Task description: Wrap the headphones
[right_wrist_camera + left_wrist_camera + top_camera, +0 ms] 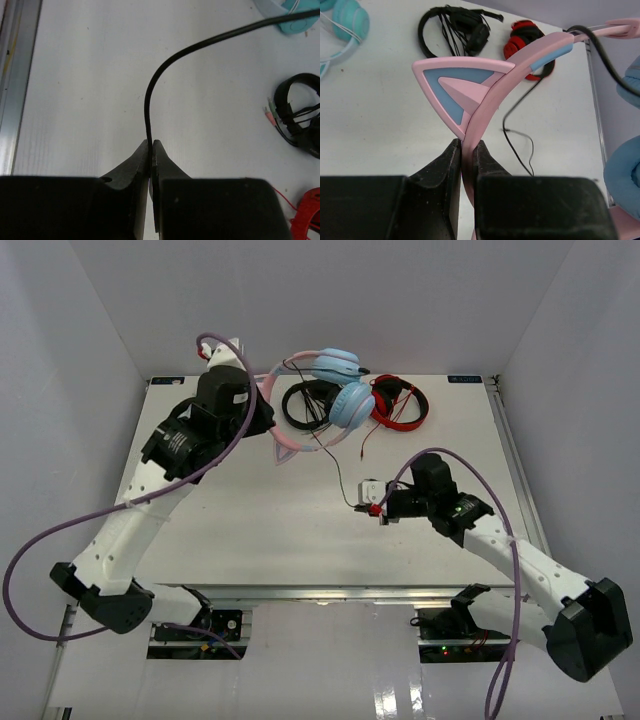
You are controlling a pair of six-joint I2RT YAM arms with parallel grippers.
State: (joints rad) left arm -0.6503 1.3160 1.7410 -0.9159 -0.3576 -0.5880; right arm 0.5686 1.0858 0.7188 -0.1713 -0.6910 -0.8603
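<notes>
The headphones [350, 403] are lifted at the back of the table, with light blue earcups and a pale pink cat-ear headband [455, 85]. My left gripper [268, 412] is shut on the headband just below a cat ear; in the left wrist view [467, 147] the pink band sits pinched between the jaws. The thin dark cable [338, 465] runs from the earcups down to my right gripper [358, 503], which is shut on it. In the right wrist view the cable [165, 70] rises from between the closed fingertips [150, 145] and arcs off to the upper right.
Black headphones [308, 405] and red headphones [400, 402] lie at the back centre under and beside the lifted earcups. Teal headphones [345, 20] lie to the left, hidden by my left arm in the top view. A metal rail [515, 460] runs along the right edge.
</notes>
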